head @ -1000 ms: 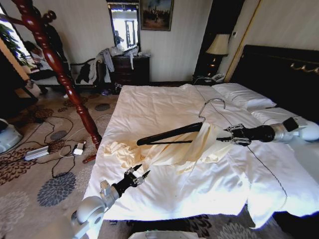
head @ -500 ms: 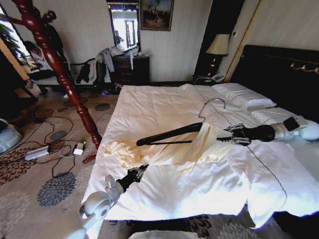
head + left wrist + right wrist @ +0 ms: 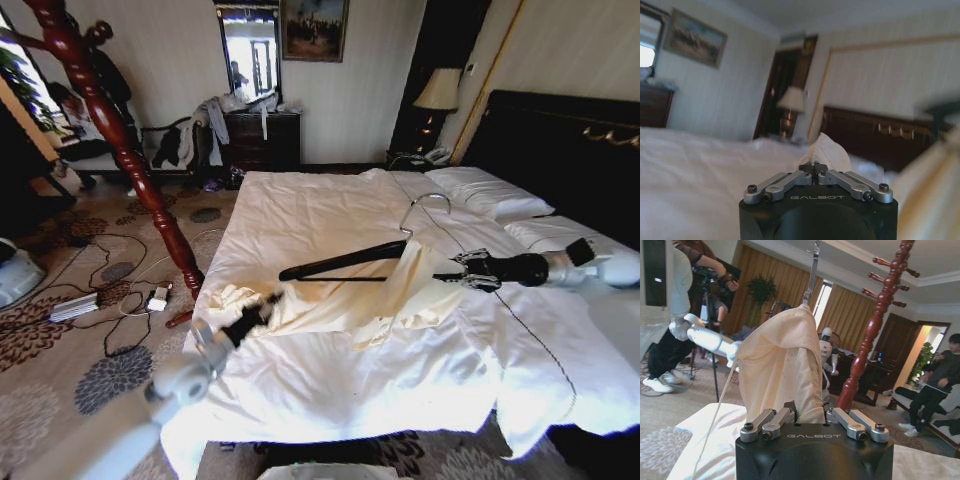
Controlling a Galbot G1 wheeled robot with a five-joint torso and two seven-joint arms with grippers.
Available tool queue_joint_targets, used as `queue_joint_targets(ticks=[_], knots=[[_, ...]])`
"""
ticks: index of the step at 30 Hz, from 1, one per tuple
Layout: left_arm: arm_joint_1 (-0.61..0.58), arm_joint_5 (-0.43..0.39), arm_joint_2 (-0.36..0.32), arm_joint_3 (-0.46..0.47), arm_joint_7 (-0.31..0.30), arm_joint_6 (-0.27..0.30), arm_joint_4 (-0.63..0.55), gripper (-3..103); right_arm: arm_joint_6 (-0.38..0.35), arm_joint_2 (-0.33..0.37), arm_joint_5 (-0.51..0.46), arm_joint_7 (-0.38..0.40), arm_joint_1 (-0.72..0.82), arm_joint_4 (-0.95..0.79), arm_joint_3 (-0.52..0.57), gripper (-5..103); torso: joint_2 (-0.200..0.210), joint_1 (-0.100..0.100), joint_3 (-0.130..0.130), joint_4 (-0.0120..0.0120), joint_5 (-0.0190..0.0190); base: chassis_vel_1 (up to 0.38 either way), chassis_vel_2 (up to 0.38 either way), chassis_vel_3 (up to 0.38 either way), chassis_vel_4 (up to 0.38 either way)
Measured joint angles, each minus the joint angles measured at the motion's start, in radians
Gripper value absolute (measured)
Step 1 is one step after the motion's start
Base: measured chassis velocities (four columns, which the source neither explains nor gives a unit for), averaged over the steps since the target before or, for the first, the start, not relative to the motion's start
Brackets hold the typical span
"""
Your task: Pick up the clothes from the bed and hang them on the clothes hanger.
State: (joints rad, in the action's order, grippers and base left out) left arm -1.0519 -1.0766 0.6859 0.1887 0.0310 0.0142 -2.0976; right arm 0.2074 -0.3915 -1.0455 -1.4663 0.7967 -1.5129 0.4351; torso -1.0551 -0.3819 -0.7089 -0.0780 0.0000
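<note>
The pale cream clothes (image 3: 350,305) lie spread across the middle of the bed (image 3: 330,210), and one part is draped over the right arm of the dark clothes hanger (image 3: 340,262). The hanger's wire hook (image 3: 425,205) points up. My right gripper (image 3: 462,268) is shut on the cloth-covered end of the hanger and holds it above the duvet; cream fabric (image 3: 785,365) rises between its fingers (image 3: 767,422). My left gripper (image 3: 268,299) is at the garment's left end with its fingertips (image 3: 813,167) together, and blurred cream cloth (image 3: 930,190) is right beside it.
A tall reddish wooden coat stand (image 3: 110,130) rises left of the bed. Cables and a power strip (image 3: 75,305) lie on the patterned carpet. A clothing heap (image 3: 190,140) sits by the dresser. White pillows (image 3: 490,192) and the black headboard (image 3: 570,150) are at the right.
My left arm has reached from the bed's near edge up to the garment's left end, and its fingers, open a second ago, are now together. The hanger stayed at about the same height.
</note>
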Motion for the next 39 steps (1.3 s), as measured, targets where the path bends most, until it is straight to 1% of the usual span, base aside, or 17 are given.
queue_joint_targets(ticks=[1,3,4,6,8,9,11,12,16,19,24,28,31,32,33,35,39], knots=[[0.0,0.0,0.0,0.0,0.0,0.0,0.0,0,0.0,0.0,0.0,0.0,0.0,0.0,0.0,21,0.0,0.0,0.0,0.0,0.0,0.0,0.0,0.0,0.0],[0.075,-0.088,-0.006,0.019,-0.005,0.021,0.0,0,0.006,-0.001,0.002,0.032,0.013,-0.007,0.001,21,0.0,0.0,0.0,0.0,0.0,0.0,0.0,0.0,0.0],[0.075,-0.088,-0.006,0.019,-0.005,0.021,0.0,0,0.006,-0.001,0.002,0.032,0.013,-0.007,0.001,21,0.0,0.0,0.0,0.0,0.0,0.0,0.0,0.0,0.0],[0.119,-0.141,-0.011,0.029,-0.008,0.034,0.0,0,0.012,0.002,0.003,0.055,0.025,-0.011,0.006,21,0.0,0.0,0.0,0.0001,0.0,0.0,0.0,0.0,0.0],[0.203,-0.229,-0.022,0.034,-0.021,0.054,0.0,0,0.026,0.007,0.015,0.106,0.046,-0.024,0.013,21,0.0,0.0,0.0,0.0,-0.0001,0.0,0.0,0.0,0.0],[0.203,-0.229,-0.022,0.034,-0.021,0.054,0.0,0,0.026,0.007,0.015,0.106,0.046,-0.024,0.013,21,0.0,0.0,0.0,0.0,-0.0001,0.0,0.0,0.0,0.0],[0.251,-0.272,-0.03,0.034,-0.03,0.065,0.001,0,0.034,0.008,0.023,0.149,0.058,-0.036,0.014,21,0.0,0.0,0.0,-0.0003,0.0,0.0,0.0,0.0,0.0],[0.288,-0.3,-0.04,0.035,-0.036,0.075,0.0,0,0.037,0.007,0.034,0.183,0.064,-0.047,0.014,21,0.0,0.0,0.0,-0.0001,0.0001,0.0,0.0,0.0,0.0],[0.318,-0.326,-0.057,0.035,-0.048,0.092,-0.008,0,0.04,-0.001,0.054,0.206,0.066,-0.054,0.012,21,0.0,0.0,0.0,0.0001,-0.0001,0.0,0.0,0.0,0.0],[0.334,-0.364,-0.081,0.054,-0.065,0.117,-0.029,0,0.044,-0.011,0.081,0.218,0.071,-0.062,0.009,21,0.0,0.0,0.0,0.0002,0.0,0.0,0.0,0.0,0.0],[0.343,-0.395,-0.1,0.084,-0.072,0.127,-0.041,0,0.052,-0.016,0.108,0.213,0.073,-0.063,0.006,21,0.0,0.0,0.0,0.0003,-0.0002,0.0,0.0,0.0,0.0],[0.355,-0.409,-0.106,0.089,-0.074,0.129,-0.043,0,0.052,-0.017,0.115,0.215,0.075,-0.065,0.004,21,0.0,0.0,0.0,0.0002,-0.0002,0.0,0.0,0.0,0.0],[0.398,-0.461,-0.124,0.09,-0.085,0.133,-0.056,0,0.053,-0.021,0.145,0.234,0.079,-0.071,-0.003,21,0.0,0.0,0.0,0.0001,-0.0002,0.0,0.0,0.0,0.0],[0.398,-0.461,-0.124,0.09,-0.085,0.133,-0.056,0,0.053,-0.021,0.145,0.234,0.079,-0.071,-0.003,21,0.0,0.0,0.0,0.0001,-0.0002,0.0,0.0,0.0,0.0],[0.444,-0.501,-0.144,0.081,-0.095,0.137,-0.074,0,0.053,-0.029,0.174,0.272,0.082,-0.076,-0.01,21,0.0,0.0,0.0,0.0,0.0,0.0,0.0,0.0,0.0],[0.488,-0.53,-0.165,0.07,-0.101,0.14,-0.092,0,0.053,-0.034,0.187,0.31,0.085,-0.084,-0.017,21,0.0,0.0,0.0,0.0001,0.0001,0.0,0.0,0.0,0.0],[0.548,-0.564,-0.19,0.05,-0.109,0.147,-0.105,0,0.053,-0.04,0.195,0.362,0.088,-0.099,-0.027,21,0.0,0.0,0.0,0.0001,-0.0001,0.0,0.0,0.0,0.0]])
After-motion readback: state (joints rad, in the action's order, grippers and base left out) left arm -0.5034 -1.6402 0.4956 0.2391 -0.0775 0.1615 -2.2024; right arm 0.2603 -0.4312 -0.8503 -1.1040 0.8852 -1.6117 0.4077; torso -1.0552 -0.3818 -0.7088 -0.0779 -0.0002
